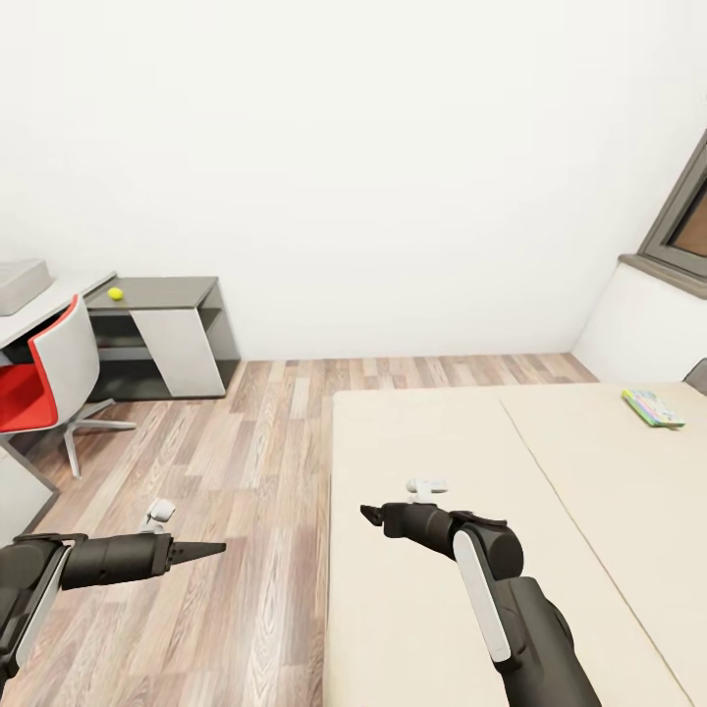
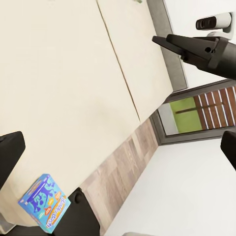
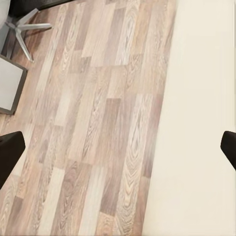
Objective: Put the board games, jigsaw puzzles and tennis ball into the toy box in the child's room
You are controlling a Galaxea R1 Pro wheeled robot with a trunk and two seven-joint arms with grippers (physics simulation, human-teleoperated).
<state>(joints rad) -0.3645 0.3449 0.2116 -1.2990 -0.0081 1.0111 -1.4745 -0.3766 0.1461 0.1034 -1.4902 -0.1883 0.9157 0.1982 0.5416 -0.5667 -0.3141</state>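
A: Nearest the head camera, the right gripper (image 1: 370, 515) points leftward over the edge of the bed (image 1: 550, 511); the left gripper (image 1: 214, 547) extends rightward above the wood-plank floor (image 1: 245, 462); neither holds anything.

B: State of the jaws?

A: Each wrist view shows its two dark fingertips (image 3: 10, 152) at opposite edges of the picture, well apart; both pairs stand open and empty.

B: Location of the board games?

A: One flat green-edged game box (image 1: 653, 407) lies on the beige mattress near the far right corner, beside the wall under the dark-framed window (image 1: 682, 221); its lettering is too small to read. The left wrist view shows a blue cartoon board game (image 2: 44, 203) lying on the mattress near its edge, well apart from the right gripper (image 2: 160, 40) seen across that picture.

B: And the remaining items?

A: At far left, the tennis ball (image 1: 116, 293) rests on the dark grey lower section of the table (image 1: 167, 292); the light grey toy box (image 1: 20, 283) stands on the lighter top at the picture's left edge; a red-and-white swivel chair (image 1: 49, 378) stands in front of the table.
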